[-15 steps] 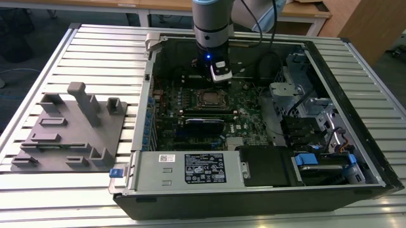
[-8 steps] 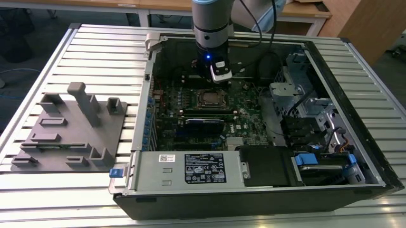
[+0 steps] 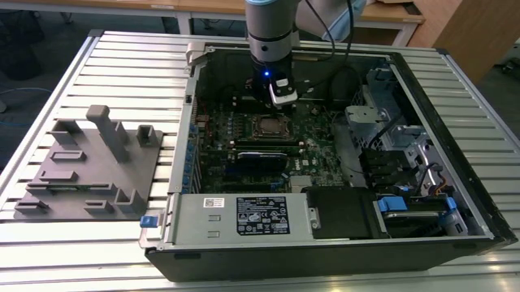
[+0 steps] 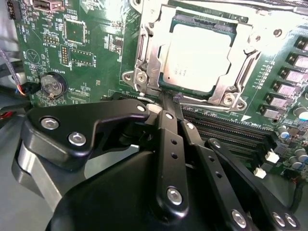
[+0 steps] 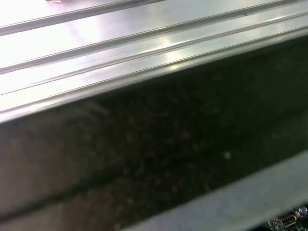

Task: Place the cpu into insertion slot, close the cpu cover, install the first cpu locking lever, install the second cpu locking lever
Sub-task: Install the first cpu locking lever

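While my claw [image 4: 169, 102] was pinched shut beside the cpu cover [image 4: 144, 57] | the cpu [image 4: 199, 57] lay in the insertion slot [image 4: 207, 23] | I guessed it light, easy to break; hold edges.

arm [image 3: 271, 36]: upright, wrist pointing down | hand [image 4: 167, 100]: fingers pressed together

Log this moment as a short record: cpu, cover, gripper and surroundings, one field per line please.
cpu: seated in the insertion slot
cpu cover: down over the cpu, framing it
gripper: shut, tips at a corner of the cpu cover
surroundings: open computer case on a slatted table, grey fixture beside it on the exterior view's left
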You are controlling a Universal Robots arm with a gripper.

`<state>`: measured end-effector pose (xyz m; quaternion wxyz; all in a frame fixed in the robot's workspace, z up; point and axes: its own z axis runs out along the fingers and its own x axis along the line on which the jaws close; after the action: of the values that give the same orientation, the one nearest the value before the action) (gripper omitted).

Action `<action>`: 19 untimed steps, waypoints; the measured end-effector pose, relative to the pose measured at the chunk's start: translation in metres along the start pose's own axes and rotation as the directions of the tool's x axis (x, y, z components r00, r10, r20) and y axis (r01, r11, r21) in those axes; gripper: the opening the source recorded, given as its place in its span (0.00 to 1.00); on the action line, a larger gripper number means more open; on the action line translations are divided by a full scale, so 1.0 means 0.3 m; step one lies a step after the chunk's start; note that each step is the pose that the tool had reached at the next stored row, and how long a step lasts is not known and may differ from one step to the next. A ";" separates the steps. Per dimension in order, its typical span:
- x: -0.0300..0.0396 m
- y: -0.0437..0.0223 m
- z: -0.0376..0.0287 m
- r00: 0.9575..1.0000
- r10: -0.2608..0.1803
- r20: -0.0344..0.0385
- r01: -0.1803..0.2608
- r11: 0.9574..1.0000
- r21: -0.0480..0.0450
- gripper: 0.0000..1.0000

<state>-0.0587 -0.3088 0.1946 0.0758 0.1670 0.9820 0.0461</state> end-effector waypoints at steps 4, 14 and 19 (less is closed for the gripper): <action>0.000 0.000 0.001 1.000 -0.001 0.001 0.001 1.000 0.002 0.10; -0.003 0.004 -0.026 1.000 0.000 0.001 0.000 1.000 0.002 0.10; -0.003 0.004 -0.028 1.000 0.000 0.001 0.000 1.000 0.003 0.10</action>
<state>-0.0589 -0.3084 0.2031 0.0762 0.1669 0.9820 0.0446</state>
